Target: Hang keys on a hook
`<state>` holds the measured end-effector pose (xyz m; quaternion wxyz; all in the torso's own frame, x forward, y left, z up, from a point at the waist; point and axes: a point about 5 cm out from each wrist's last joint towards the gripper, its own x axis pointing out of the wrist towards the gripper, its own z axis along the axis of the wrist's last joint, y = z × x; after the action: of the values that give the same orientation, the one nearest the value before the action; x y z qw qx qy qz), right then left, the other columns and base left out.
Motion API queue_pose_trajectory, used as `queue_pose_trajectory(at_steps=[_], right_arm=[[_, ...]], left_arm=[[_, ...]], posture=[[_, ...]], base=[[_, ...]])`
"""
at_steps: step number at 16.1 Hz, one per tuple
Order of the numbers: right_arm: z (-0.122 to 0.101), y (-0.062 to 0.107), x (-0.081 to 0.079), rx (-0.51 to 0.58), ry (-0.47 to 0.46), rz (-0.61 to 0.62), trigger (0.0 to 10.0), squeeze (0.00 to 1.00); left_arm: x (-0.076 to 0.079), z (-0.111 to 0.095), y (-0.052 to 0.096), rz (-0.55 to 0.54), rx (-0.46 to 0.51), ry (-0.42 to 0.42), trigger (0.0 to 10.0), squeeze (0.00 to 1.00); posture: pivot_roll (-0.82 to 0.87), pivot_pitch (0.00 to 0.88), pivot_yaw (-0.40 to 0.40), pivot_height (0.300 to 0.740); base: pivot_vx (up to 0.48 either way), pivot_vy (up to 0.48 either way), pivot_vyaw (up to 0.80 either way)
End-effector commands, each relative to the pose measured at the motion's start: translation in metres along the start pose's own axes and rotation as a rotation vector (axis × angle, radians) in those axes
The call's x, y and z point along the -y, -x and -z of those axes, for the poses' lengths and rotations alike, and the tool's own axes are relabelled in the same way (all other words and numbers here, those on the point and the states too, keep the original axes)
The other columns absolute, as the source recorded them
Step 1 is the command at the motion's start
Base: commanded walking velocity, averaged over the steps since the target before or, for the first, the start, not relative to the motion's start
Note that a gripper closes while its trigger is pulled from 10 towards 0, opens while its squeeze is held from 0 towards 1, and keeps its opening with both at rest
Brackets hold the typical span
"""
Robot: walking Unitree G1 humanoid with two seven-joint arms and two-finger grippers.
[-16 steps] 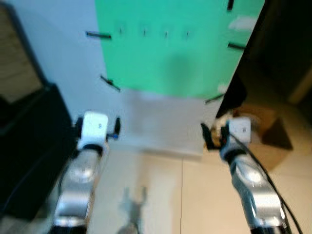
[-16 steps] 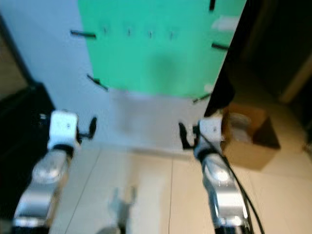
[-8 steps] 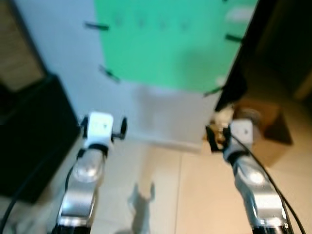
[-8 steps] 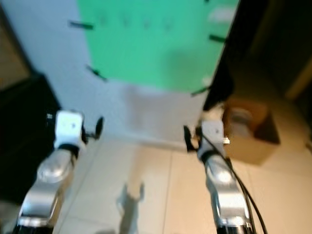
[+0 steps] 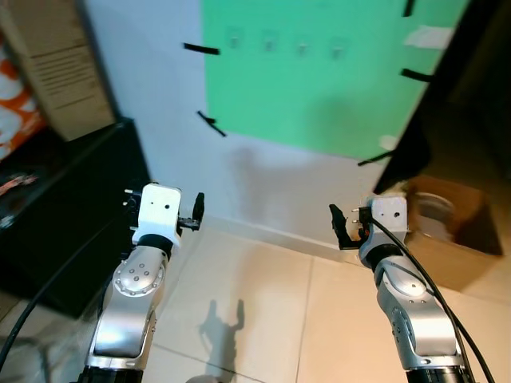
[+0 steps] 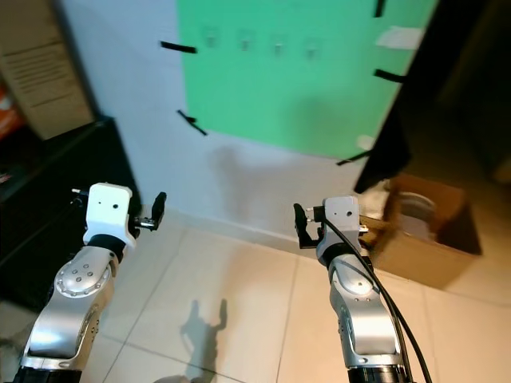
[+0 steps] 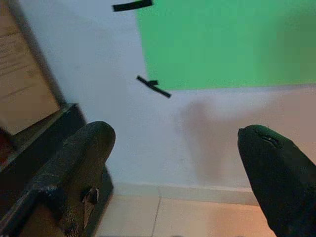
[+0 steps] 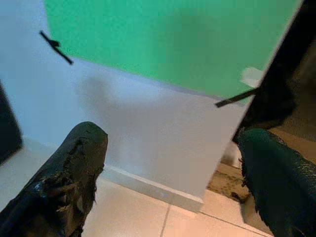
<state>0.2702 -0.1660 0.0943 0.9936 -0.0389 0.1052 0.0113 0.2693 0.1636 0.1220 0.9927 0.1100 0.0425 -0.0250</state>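
Grippers face a white wall (image 5: pixel 160 96) across the tiled floor (image 5: pixel 255 295). The left gripper (image 7: pixel 175 163) has its two black fingers (image 7: pixel 74 168) spread wide with nothing between them; the right gripper (image 8: pixel 173 173) is likewise wide apart and holds nothing. Ahead of and above both hangs a green sheet (image 5: pixel 319 88) fixed to the wall with strips of black tape (image 5: pixel 201 49). A row of four small hooks (image 5: pixel 285 44) sits near the sheet's top edge, well above the grippers. Beside the left gripper stands a black cabinet (image 5: pixel 56 215) bearing a cardboard box (image 5: pixel 56 64). Just beyond the right gripper an open brown box (image 5: pixel 447 231) rests on the floor.
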Motion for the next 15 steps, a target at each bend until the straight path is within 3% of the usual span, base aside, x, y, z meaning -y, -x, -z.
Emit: queue_pose_trajectory(at_steps=[1,2,3,4,5,9,13,15], right_arm=[[0.0001,0.0000,0.0021,-0.005,0.000,0.010,10.0,1.00],[0.0008,0.0006,0.0026,-0.007,0.001,0.014,10.0,1.00],[0.0012,0.0008,0.0033,-0.008,0.001,0.017,10.0,0.84],[0.0015,0.0010,0.0042,-0.010,0.001,0.021,10.0,0.52],[0.0016,0.0012,0.0045,-0.012,0.008,0.022,10.0,0.00],[0.0012,0.0007,0.0038,-0.013,0.023,0.011,10.0,0.00],[0.0012,0.0001,0.0022,-0.015,0.023,0.007,10.0,0.00],[0.0017,0.0000,0.0028,-0.019,0.017,0.015,10.0,0.00]], left_arm=[[0.0006,-0.0035,0.0010,0.011,0.011,0.003,10.0,0.00],[0.0007,-0.0032,0.0019,0.011,0.011,0.005,10.0,0.00],[0.0012,-0.0030,0.0021,0.012,0.010,0.006,10.0,0.00],[0.0019,-0.0029,0.0023,0.013,0.010,0.007,10.0,0.00],[0.0029,-0.0027,0.0020,0.015,0.009,0.010,10.0,0.00],[0.0036,-0.0034,0.0013,0.016,0.010,0.016,10.0,0.00],[0.0029,-0.0040,0.0012,0.013,0.010,0.016,10.0,0.00],[0.0024,-0.0039,0.0014,0.012,0.009,0.016,10.0,0.00]], posture=[[0.02,0.000,-0.009,0.740],[0.02,0.000,-0.011,0.740],[0.02,0.000,-0.011,0.740],[0.02,0.000,-0.011,0.740],[0.02,0.000,-0.011,0.740],[0.02,0.000,-0.012,0.740],[0.02,0.000,-0.014,0.740],[0.02,0.000,-0.012,0.740]], base=[[0.289,0.000,0.00],[0.307,0.000,0.00],[0.315,0.000,0.00],[0.311,0.000,0.00],[0.330,0.000,0.00],[0.335,0.000,0.00],[0.352,0.000,0.75],[0.352,0.000,0.00]])
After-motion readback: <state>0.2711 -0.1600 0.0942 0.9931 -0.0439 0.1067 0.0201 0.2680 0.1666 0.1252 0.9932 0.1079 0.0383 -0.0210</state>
